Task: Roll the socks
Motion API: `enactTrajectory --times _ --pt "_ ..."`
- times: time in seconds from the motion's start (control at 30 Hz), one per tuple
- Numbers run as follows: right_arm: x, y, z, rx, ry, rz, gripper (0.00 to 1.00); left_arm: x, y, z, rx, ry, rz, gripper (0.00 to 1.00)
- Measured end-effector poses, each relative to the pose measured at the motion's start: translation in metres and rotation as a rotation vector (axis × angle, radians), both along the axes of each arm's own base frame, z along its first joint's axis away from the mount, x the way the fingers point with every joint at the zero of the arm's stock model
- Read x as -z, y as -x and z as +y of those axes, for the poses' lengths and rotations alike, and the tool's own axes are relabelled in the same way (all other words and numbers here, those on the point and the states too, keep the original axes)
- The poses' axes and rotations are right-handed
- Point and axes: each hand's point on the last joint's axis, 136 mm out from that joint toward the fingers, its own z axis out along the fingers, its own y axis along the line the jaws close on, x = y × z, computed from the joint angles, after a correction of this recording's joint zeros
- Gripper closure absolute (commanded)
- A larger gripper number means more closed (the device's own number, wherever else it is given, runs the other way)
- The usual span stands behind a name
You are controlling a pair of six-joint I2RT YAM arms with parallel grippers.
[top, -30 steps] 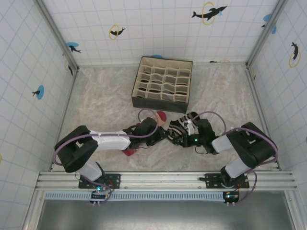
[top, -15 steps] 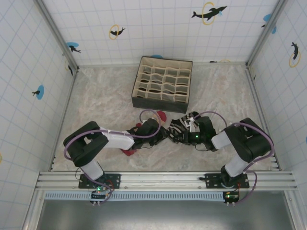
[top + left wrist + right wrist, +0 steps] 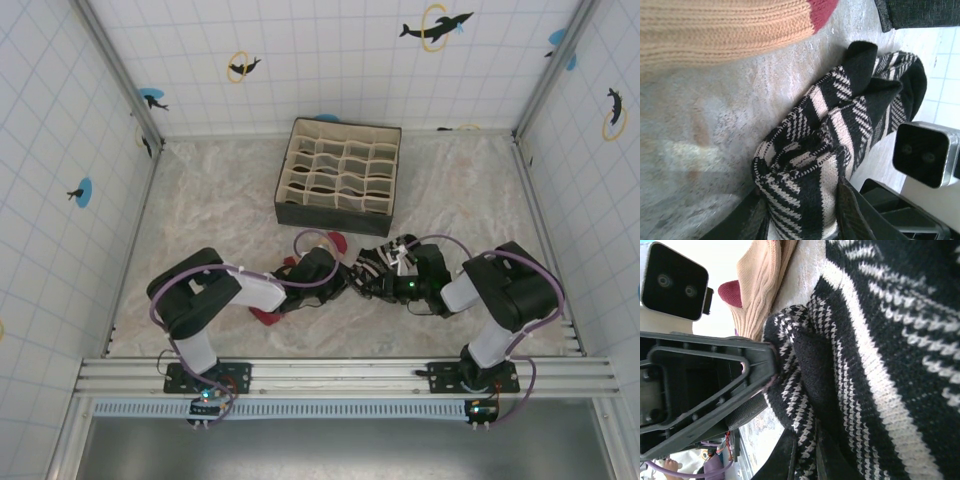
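Observation:
The black-and-white striped sock (image 3: 388,260) lies bunched at the table's front middle, between both grippers. In the left wrist view its rolled end (image 3: 805,195) fills the gap between the fingers (image 3: 850,212), and my left gripper (image 3: 802,220) is closing on it. My right gripper (image 3: 810,460) is shut on a thin fold of the same sock (image 3: 880,340), close beside the left gripper's finger (image 3: 715,385). From above, the left gripper (image 3: 350,283) and right gripper (image 3: 378,284) almost touch. The peach sock (image 3: 715,30) lies flat beside them, its dark red toe (image 3: 336,243) showing past the left arm.
A black fabric organizer box (image 3: 340,172) with cream dividers stands at the back middle. Tiled walls close in three sides. A metal rail (image 3: 330,375) runs along the near edge. Bare marbled table (image 3: 210,210) spreads to the left and right of the arms.
The left gripper has moved right toward the striped sock and is closing on its bunched end. The left arm's elbow has swung inward. The right gripper has kept its grip and edged slightly left.

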Motion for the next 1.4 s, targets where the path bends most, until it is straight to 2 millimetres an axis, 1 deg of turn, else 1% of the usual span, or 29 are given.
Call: enactTrajectory --times 0.03,0.1,0.2,0.23,0.33,0.4,0.53,0.6,0.7,0.8,0.87,0.97,1.03,1.1,1.23,1.4 --pt "0.000 0.000 -0.001 0.003 0.000 0.001 1.00 0.001 -0.001 -0.001 -0.003 -0.001 0.004 0.74" --pt "0.000 -0.002 -0.002 0.009 -0.003 0.000 1.00 0.003 -0.002 -0.003 -0.008 -0.005 0.012 0.83" --pt "0.000 -0.002 -0.003 0.011 -0.002 -0.003 0.86 0.005 -0.004 -0.004 -0.009 -0.021 0.022 0.99" --pt "0.000 -0.002 -0.003 0.010 0.002 -0.008 0.79 0.005 -0.005 -0.005 -0.008 -0.029 0.024 1.00" --pt "-0.005 -0.004 -0.003 0.001 0.013 -0.042 0.66 0.005 -0.006 -0.005 0.000 -0.052 0.030 1.00" --pt "-0.009 -0.006 -0.005 0.003 0.030 -0.070 0.60 0.005 -0.007 -0.004 0.000 -0.065 0.038 1.00" --pt "-0.013 -0.011 -0.014 0.028 0.109 -0.132 0.52 0.004 -0.007 -0.003 0.006 -0.097 0.051 1.00" --pt "-0.013 -0.011 -0.019 0.035 0.168 -0.159 0.49 0.002 -0.007 -0.002 0.011 -0.120 0.053 1.00" --pt "-0.020 -0.010 -0.022 0.019 0.249 -0.236 0.45 0.002 -0.006 0.001 0.014 -0.149 0.065 1.00" --pt "-0.032 -0.009 -0.022 0.003 0.332 -0.371 0.33 0.002 -0.004 0.005 0.017 -0.173 0.075 1.00" --pt "-0.044 -0.004 -0.018 -0.021 0.387 -0.489 0.28 0.002 -0.004 0.006 0.018 -0.185 0.081 1.00" --pt "-0.061 0.006 -0.007 -0.064 0.455 -0.685 0.24 0.002 -0.005 0.007 0.019 -0.194 0.090 1.00" --pt "-0.067 0.013 -0.002 -0.094 0.508 -0.796 0.23 0.002 -0.004 0.008 0.022 -0.197 0.098 1.00" --pt "-0.067 0.019 0.001 -0.123 0.574 -0.883 0.22 0.001 -0.004 0.008 0.025 -0.198 0.101 1.00" --pt "-0.053 0.030 -0.001 -0.185 0.733 -1.023 0.21 0.001 -0.005 0.008 0.031 -0.196 0.110 1.00" --pt "-0.039 0.034 -0.007 -0.241 0.900 -1.145 0.21 0.001 -0.004 0.009 0.036 -0.190 0.120 1.00"
